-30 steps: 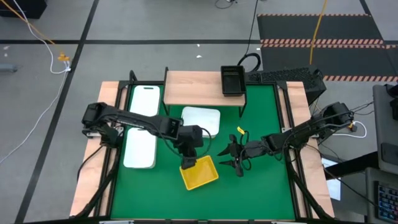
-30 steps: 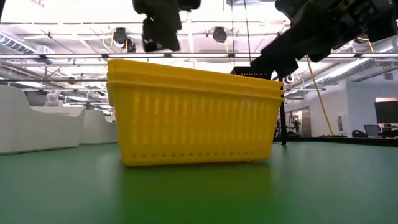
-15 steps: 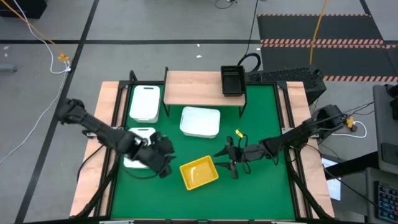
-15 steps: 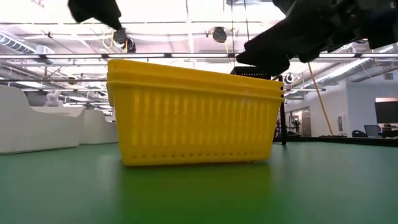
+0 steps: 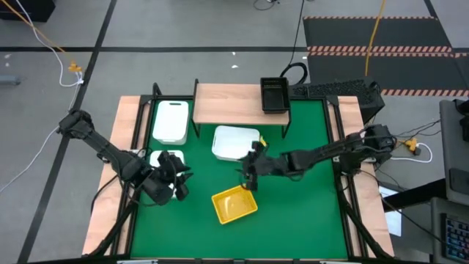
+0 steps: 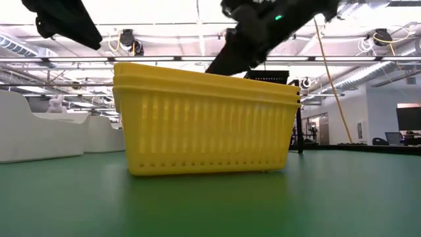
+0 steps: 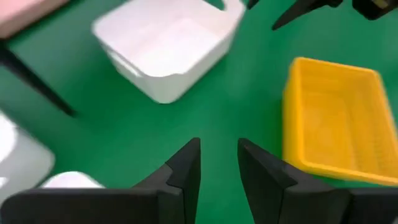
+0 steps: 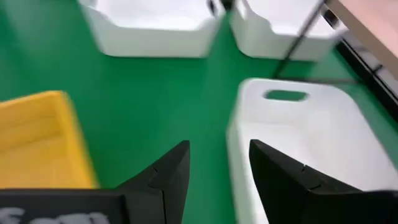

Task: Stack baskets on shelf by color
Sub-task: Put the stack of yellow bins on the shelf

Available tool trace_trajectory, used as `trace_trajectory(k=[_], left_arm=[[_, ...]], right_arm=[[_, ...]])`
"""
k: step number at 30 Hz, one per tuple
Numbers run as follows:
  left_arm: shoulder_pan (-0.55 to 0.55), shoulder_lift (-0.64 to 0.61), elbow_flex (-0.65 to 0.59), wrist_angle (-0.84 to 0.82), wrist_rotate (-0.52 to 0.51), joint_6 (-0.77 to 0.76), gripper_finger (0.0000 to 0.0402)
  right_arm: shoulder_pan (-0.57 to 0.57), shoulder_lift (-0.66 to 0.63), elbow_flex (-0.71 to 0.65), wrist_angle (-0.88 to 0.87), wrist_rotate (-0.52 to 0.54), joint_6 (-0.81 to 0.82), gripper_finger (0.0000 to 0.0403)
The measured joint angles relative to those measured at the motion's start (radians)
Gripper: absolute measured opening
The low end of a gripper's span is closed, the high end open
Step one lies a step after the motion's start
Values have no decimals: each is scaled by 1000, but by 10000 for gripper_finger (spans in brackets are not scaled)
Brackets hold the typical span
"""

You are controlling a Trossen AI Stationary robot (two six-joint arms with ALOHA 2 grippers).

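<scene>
Yellow mesh baskets (image 5: 234,204), showing two stacked rims in the low view (image 6: 207,118), stand on the green mat near the table's front. A white basket (image 5: 236,144) stands on the mat before the shelf (image 5: 227,103). A black basket (image 5: 273,96) sits on the shelf's right end. Two more white baskets lie at the left, one far (image 5: 170,121) and one near (image 5: 155,160). My left gripper (image 5: 176,183) is open and empty over the near-left one. My right gripper (image 5: 248,166) is open and empty between the centre white basket and the yellow ones.
The shelf's thin black legs (image 5: 285,129) stand at the mat's far side. Wooden table borders (image 5: 124,147) run along both sides of the mat. Bare green mat (image 5: 308,213) lies to the right of the yellow baskets.
My left gripper has drawn back from above the yellow baskets toward the table's left edge, ending over the near-left white basket. My right gripper has gone toward the table's left and far edges, up to the centre white basket. The baskets have stayed in place.
</scene>
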Motion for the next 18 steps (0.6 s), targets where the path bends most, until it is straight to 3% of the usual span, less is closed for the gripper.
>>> trace_trajectory(k=[3, 8, 18], left_arm=[[0, -8, -6, 1, -29, -2, 106], [-1, 22, -8, 15, -71, 2, 106], [-17, 121, -9, 13, -91, -62, 106]], right_arm=[[-57, 27, 43, -114, -54, 0, 160], [-118, 63, 50, -131, -162, -1, 160], [-95, 94, 50, -145, -160, -12, 160]])
